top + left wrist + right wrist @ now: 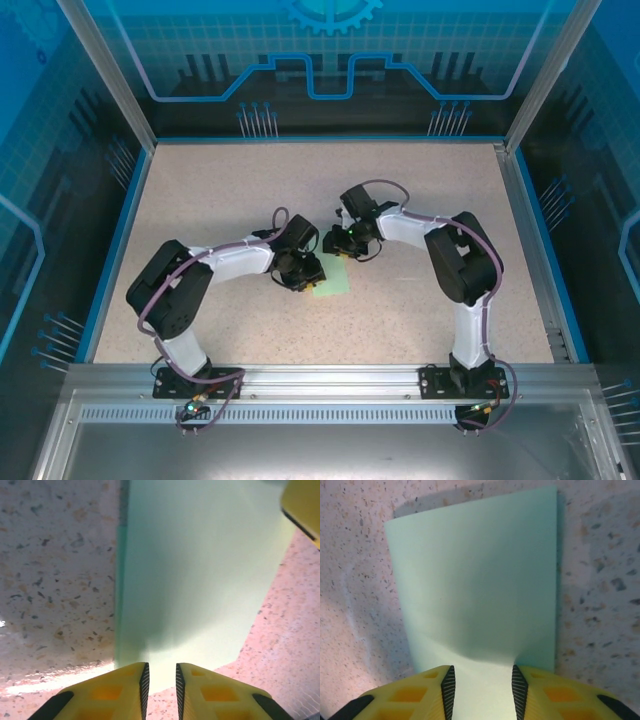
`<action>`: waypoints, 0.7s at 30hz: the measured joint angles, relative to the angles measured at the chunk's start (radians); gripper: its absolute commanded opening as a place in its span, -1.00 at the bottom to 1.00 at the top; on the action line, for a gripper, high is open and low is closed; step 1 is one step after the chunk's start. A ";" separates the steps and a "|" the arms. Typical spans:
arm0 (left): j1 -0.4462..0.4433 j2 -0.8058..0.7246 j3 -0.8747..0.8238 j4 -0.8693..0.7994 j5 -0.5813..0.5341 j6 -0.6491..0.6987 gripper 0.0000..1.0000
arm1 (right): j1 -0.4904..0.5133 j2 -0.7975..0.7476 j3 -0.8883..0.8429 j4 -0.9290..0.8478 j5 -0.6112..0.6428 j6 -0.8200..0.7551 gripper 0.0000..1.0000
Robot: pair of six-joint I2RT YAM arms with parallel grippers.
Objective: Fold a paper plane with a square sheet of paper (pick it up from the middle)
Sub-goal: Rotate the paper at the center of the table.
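Where the desk meets its blue rim on the left, a wide stretch of speckled top lies bare, and more bare top runs to the far edge. The left arm bends in from that side, elbow out, and reaches to the middle of the desk. The left jaws point down at the square sheet of paper, which lies near the middle of the desk, between the two arms. Seen from the left wrist, their yellow fingers stand a little apart. The near tip of the sheet pokes into the thin gap, but whether they pinch it cannot be told. A darker strip runs down the sheet's left edge. A yellow finger of the other arm sits at the sheet's far right corner. The right jaws meet the sheet from the far side. Their fingers are spread, and the green paper runs up between them, bent into a soft hump just ahead of the tips. The right arm folds back toward the right, and past it the desk is bare to its right edge. Blue walls stand all round. A metal rail along the near edge carries both arm bases.
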 measured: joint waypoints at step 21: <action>0.073 0.054 0.042 0.092 0.006 0.101 -0.73 | -0.016 -0.315 -0.344 0.062 -0.042 -0.003 0.10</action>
